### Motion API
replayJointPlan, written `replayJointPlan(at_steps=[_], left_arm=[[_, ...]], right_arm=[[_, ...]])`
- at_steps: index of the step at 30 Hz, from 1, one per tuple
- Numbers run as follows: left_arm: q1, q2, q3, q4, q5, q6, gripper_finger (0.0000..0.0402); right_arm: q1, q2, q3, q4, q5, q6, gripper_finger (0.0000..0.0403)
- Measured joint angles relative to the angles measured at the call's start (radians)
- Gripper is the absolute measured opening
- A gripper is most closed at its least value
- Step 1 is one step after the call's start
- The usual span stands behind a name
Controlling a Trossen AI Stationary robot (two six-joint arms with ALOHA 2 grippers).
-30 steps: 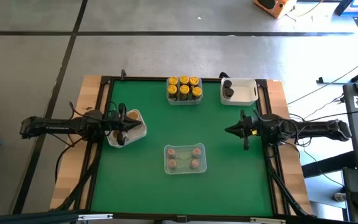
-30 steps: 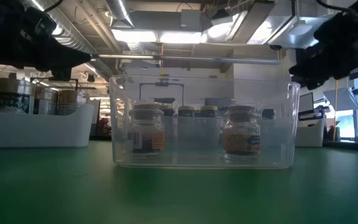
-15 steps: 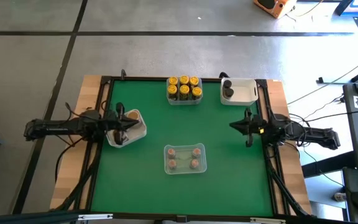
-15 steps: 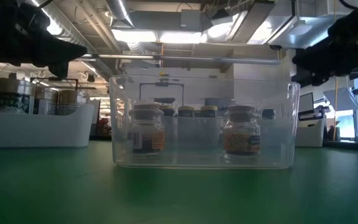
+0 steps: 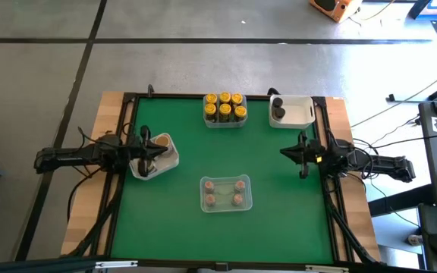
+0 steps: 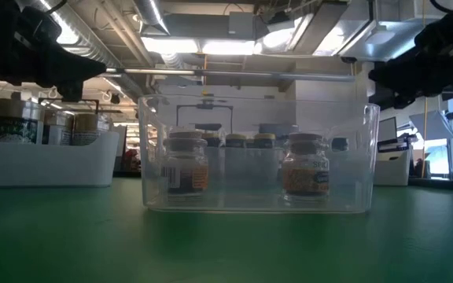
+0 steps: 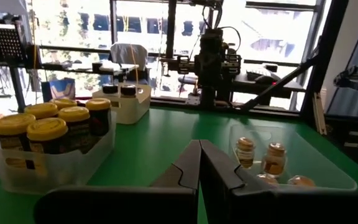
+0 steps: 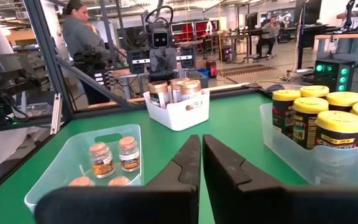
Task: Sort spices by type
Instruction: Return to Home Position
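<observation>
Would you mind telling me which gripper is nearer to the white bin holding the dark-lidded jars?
Right. The right gripper sits close by that white bin on the table's right side; the left gripper is far across the table, over the other white bin.

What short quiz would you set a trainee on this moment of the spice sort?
1. How many yellow-lidded jars stand in the far clear bin?
2. True or false: the dark-lidded jars sit in a white bin.
3. In the high view, the left gripper, fingers shut and empty, hangs over which bin?
A. the white bin with tan-lidded jars
B. the clear bin with pinkish-brown lids
C. the far clear bin

Key: 1. Six. 2. True. 3. A. The right gripper, also shut and empty, hangs over bare table.
</observation>
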Motion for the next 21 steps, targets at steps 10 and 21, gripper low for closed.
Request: replayJointPlan(at_steps=[10,21], left_arm=[[0.0,0.004,0.0,0.0,0.0,-0.086,0.0004],[0.0,0.004,0.0,0.001,0.001,-0.092,0.0004]], right_arm=[[0.0,0.0,-0.002,-0.004,0.0,-0.001,0.0019],[0.0,0.0,-0.003,-0.006,0.0,-0.001,0.0019]])
